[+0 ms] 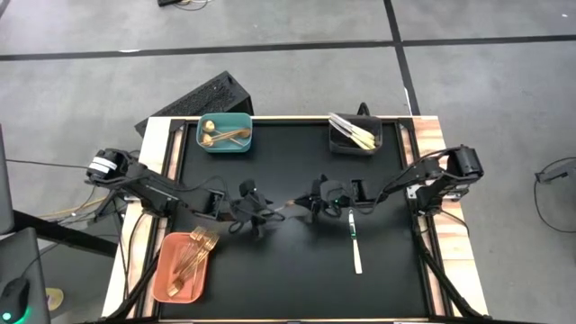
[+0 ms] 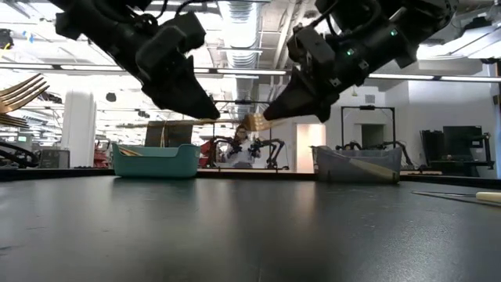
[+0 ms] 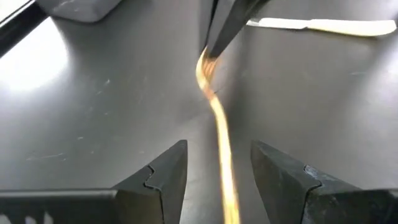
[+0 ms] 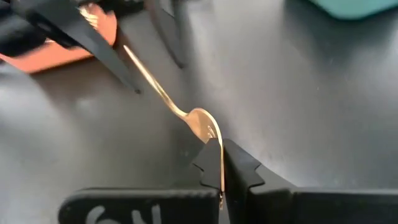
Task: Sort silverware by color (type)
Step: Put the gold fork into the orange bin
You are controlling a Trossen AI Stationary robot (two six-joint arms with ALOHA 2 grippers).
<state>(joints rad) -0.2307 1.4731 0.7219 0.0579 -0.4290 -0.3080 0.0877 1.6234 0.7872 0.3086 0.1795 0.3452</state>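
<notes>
Above the dark tabletop (image 1: 297, 270), the right claw (image 4: 221, 163) pinched a gold fork (image 4: 200, 122) by its tines; the left claw (image 3: 217, 168) gaped around its handle, so a slip could drop it.

Left gripper (image 3: 217, 180): jaws apart, dark, a slim gold utensil (image 3: 217, 118) running between them without touching either. Far end of utensil is pinched by the right gripper (image 3: 217, 37), jaws closed on its tip. Utensil curves mid-length, held above the dark worktop (image 3: 93, 112). White knife (image 3: 323, 26) lies flat beyond. Grey bin corner (image 3: 84, 7) at the edge.
</notes>
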